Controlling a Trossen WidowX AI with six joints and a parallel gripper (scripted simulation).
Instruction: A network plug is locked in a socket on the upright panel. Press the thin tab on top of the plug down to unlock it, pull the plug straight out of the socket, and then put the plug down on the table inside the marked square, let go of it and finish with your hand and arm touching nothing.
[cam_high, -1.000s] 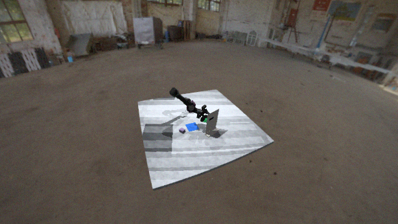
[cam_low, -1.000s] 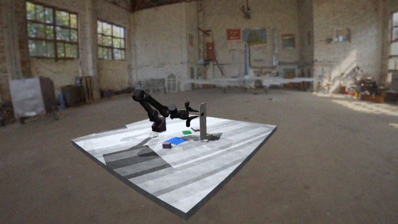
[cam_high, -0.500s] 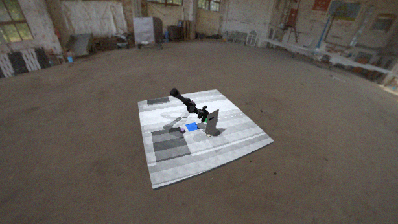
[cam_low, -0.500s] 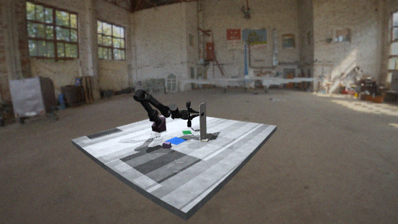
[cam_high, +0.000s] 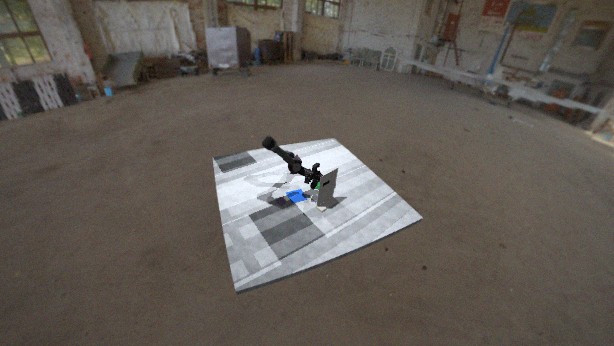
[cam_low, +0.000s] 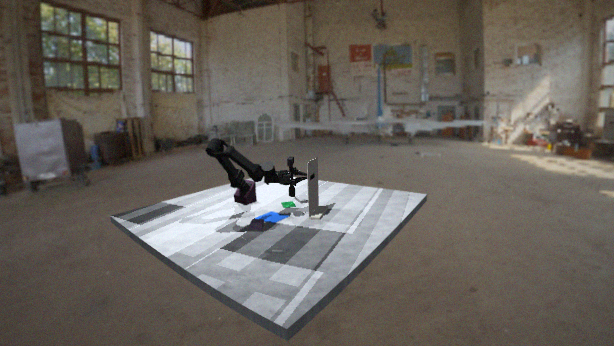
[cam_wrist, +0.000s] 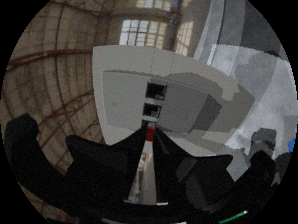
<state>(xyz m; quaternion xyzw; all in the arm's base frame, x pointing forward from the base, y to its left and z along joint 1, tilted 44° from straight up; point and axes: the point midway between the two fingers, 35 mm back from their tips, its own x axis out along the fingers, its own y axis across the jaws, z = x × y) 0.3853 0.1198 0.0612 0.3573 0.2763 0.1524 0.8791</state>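
The grey upright panel (cam_high: 327, 190) (cam_low: 313, 195) (cam_wrist: 120, 95) stands on the table, with dark square openings in its face. The plug (cam_wrist: 151, 134) shows as a small red part in the wrist view, at the lowest opening in the column; its body is mostly hidden by the fingers. My gripper (cam_low: 303, 176) (cam_wrist: 150, 130) is shut on the plug, its fingertips close in front of the panel. Whether the tab is pressed down cannot be seen. A flat blue square (cam_high: 296, 195) (cam_low: 271, 217) (cam_wrist: 292, 145) lies on the table on the arm's side of the panel.
A flat green patch (cam_high: 318, 185) (cam_low: 288, 204) (cam_wrist: 233, 217) lies beyond the blue square in the exterior view. A small dark purple block (cam_high: 282, 201) (cam_low: 257, 224) lies in shadow beside the blue square. The panel has a pale foot (cam_high: 321, 208) (cam_low: 316, 217).
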